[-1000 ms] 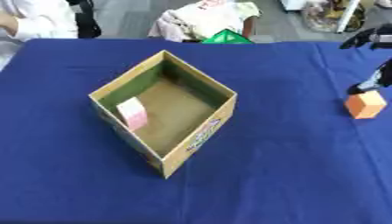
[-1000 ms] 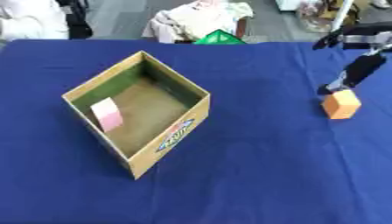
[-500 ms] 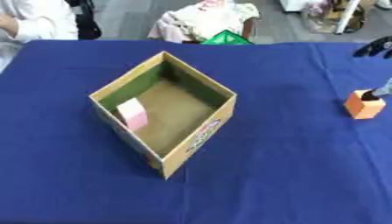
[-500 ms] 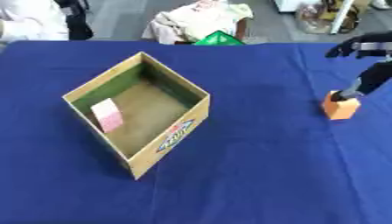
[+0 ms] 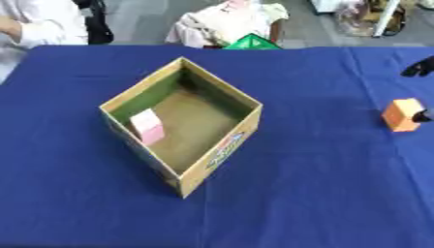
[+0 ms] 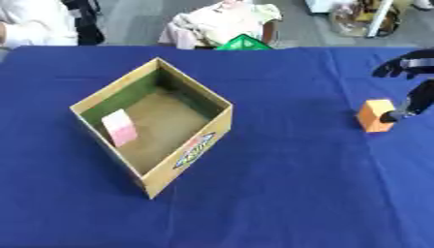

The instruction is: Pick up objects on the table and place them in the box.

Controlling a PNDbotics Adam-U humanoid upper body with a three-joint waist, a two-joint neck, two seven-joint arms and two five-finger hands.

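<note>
An open cardboard box [image 6: 191, 151] stands cornerwise in the middle of the blue table [image 6: 297, 198]. Inside it a pink block [image 6: 119, 128] leans against the left wall. An orange block [image 6: 374, 116] lies on the cloth to the right of the box. My right hand [image 6: 417, 97] comes in from the right edge, open, with spread dark fingers [image 6: 398, 65]. One lower fingertip touches the orange block's right side, and the upper fingers hang apart behind it. Part of the hand is cut off by the picture's edge. My left hand shows in neither view.
A green triangular object [image 6: 242, 43] sits at the table's far edge behind the box. People and cloth-covered things show beyond that edge. Blue cloth stretches in front of the box and between the box and the orange block.
My right hand has shifted from above the orange block to its right side. The block, the box and the pink block have stayed put.
</note>
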